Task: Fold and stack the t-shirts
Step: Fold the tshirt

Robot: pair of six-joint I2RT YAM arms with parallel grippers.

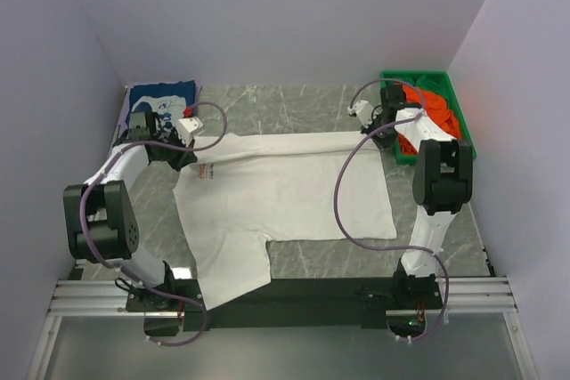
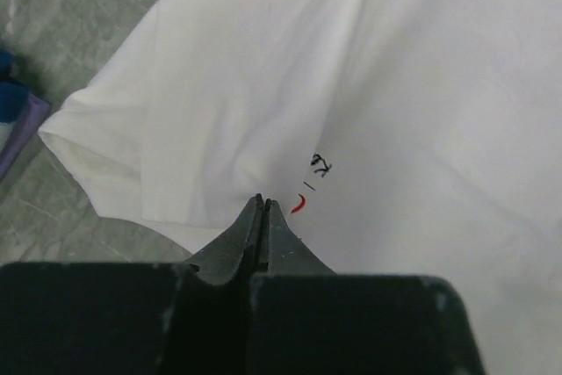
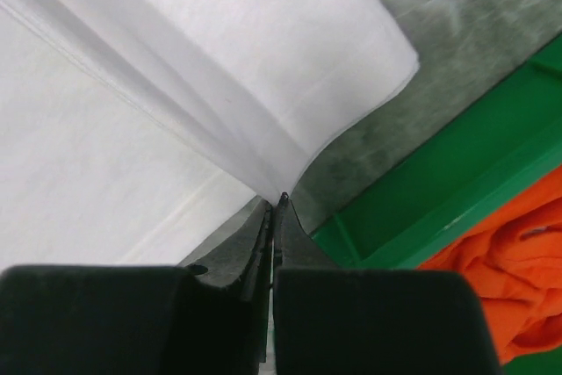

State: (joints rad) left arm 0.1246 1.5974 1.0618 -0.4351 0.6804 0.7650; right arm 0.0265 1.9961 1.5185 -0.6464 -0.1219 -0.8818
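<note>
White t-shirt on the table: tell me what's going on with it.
Both arms hold the white cloth t-shirt with a small red chest logo. The left gripper is pinched shut on cloth beside the logo. The right gripper is shut on a folded edge near the green plastic bin. The shirt's far edge stretches between them over the grey marbled table.

Green bin (image 3: 413, 217) near right claw (image 3: 274, 206)
</note>
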